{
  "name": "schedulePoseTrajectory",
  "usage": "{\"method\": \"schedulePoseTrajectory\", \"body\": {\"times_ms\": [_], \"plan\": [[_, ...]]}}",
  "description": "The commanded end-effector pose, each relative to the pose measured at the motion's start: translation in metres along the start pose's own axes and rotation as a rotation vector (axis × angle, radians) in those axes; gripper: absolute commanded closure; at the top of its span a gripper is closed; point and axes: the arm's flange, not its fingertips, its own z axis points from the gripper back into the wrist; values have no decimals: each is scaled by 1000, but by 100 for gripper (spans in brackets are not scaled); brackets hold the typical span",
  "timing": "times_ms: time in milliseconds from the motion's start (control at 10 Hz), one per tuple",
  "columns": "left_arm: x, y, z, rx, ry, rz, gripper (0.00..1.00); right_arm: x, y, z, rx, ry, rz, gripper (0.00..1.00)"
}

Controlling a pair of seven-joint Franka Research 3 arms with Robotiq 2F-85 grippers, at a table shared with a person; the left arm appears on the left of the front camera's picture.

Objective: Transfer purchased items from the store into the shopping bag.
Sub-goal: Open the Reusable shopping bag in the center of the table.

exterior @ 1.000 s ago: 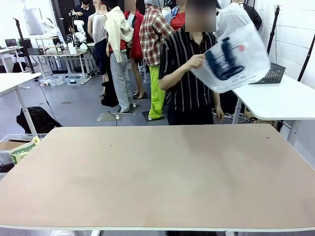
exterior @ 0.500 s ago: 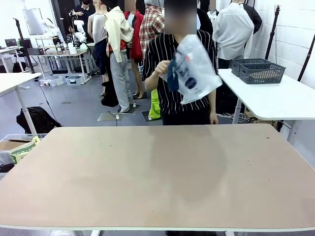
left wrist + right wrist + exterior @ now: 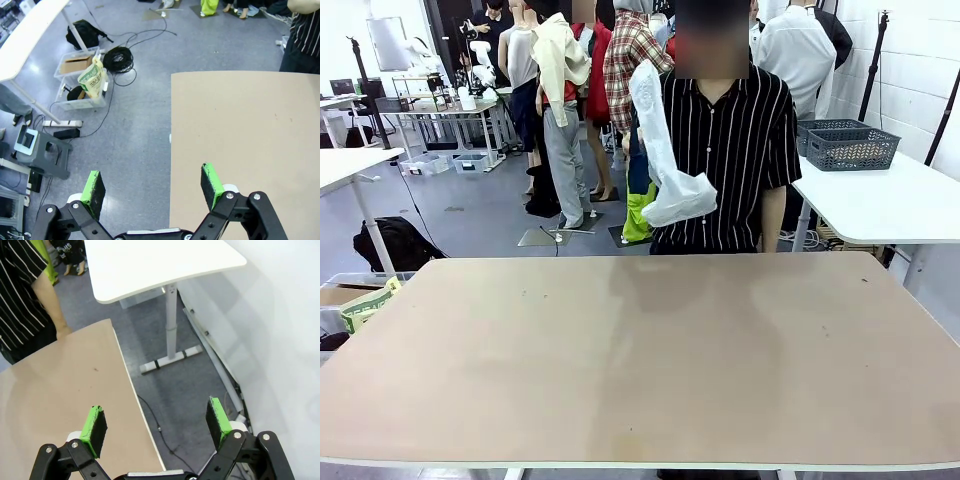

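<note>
The person (image 3: 735, 150) is holding the shopping bag (image 3: 665, 160) up in the air at the far side of the table (image 3: 640, 360), where it is hanging limp and edge-on. It is looking light, soft and crinkly, probably slippery, so its strap handles, hidden here, would give the surest hold. The basket (image 3: 850, 148) is sitting on the white side table (image 3: 880, 205), well apart. The left gripper (image 3: 151, 172) and the right gripper (image 3: 156, 407) are both gaping wide, grasping nothing.

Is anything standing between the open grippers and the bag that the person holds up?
Nothing visible does. The person holds the bag in the air beyond the far edge of the table; its top between the bag and the left gripper and right gripper is bare.
</note>
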Motion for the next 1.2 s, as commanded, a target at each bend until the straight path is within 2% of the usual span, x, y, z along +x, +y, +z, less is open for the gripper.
{"method": "schedulePoseTrajectory", "body": {"times_ms": [0,1100], "plan": [[0,1,0,3,-6,-12,0,-2,0,0,-6,8,12,0],[0,1,0,3,-6,-12,0,-2,0,0,-6,8,12,0]]}}
